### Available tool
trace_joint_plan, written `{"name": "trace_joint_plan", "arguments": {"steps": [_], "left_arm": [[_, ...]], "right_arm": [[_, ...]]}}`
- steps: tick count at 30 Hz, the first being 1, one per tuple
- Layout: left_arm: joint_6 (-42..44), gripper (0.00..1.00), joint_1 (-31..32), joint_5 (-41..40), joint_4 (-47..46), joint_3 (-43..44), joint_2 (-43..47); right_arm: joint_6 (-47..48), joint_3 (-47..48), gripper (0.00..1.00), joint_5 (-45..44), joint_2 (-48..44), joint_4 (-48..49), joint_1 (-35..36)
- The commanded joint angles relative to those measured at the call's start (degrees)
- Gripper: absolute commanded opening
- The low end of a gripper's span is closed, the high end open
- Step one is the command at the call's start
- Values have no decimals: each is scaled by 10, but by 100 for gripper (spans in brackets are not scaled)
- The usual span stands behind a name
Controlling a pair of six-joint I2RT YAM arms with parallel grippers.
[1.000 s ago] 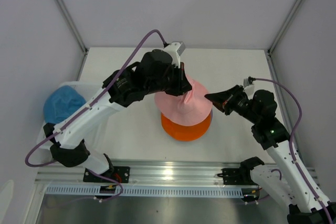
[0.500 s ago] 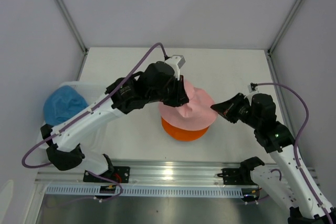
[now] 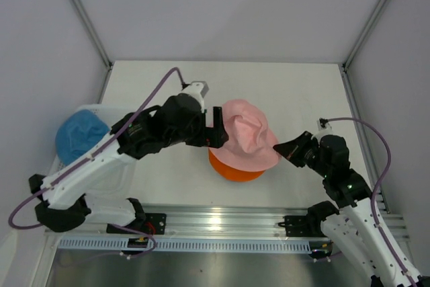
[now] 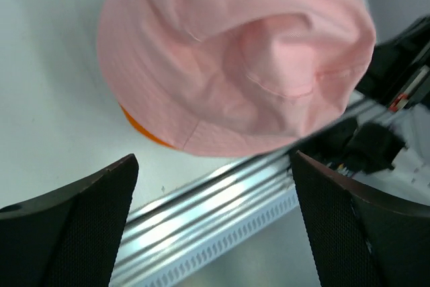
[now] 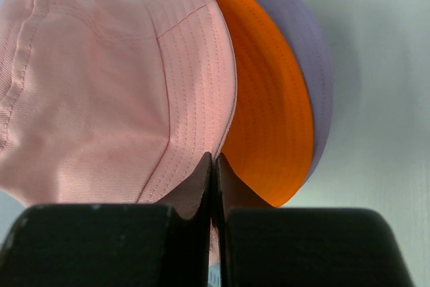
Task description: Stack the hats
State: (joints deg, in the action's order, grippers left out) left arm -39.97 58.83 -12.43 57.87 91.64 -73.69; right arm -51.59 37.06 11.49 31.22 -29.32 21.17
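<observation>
The pink hat [image 3: 245, 132] lies crumpled on the orange hat [image 3: 234, 170] at the table's middle. In the right wrist view the orange hat [image 5: 269, 92] rests on the lavender hat [image 5: 306, 38], with the pink hat [image 5: 101, 92] on top. My left gripper [image 3: 218, 129] stands open just left of the pink hat [image 4: 235, 65], holding nothing; its fingers [image 4: 80, 220] are spread wide. My right gripper [image 3: 278, 147] is shut at the pink brim's right edge, and its tips [image 5: 213, 160] pinch that brim. The blue hat [image 3: 80, 132] sits in the basket at far left.
The white mesh basket [image 3: 107, 109] stands at the table's left edge. An aluminium rail [image 3: 215, 220] with both arm bases runs along the near edge. Enclosure walls and posts close in the back and sides.
My left gripper has opened, let go of the pink hat's crown and drawn back to the left. The hat has settled onto the orange one. My right gripper has shifted toward the near right.
</observation>
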Motion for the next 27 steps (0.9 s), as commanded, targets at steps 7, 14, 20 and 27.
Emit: {"name": "trace_joint_plan", "arguments": {"steps": [7, 14, 20, 27], "left_arm": [[-139, 98, -181, 143, -347, -416, 288], [-231, 89, -228, 206, -524, -537, 269], [-298, 81, -229, 217, -637, -578, 218], [-321, 57, -229, 229, -682, -589, 188]], "right_arm": [[50, -83, 0, -6, -32, 87, 1], [75, -111, 0, -23, -61, 113, 2], [73, -110, 0, -25, -60, 120, 2], [74, -105, 0, -28, -56, 116, 2]]}}
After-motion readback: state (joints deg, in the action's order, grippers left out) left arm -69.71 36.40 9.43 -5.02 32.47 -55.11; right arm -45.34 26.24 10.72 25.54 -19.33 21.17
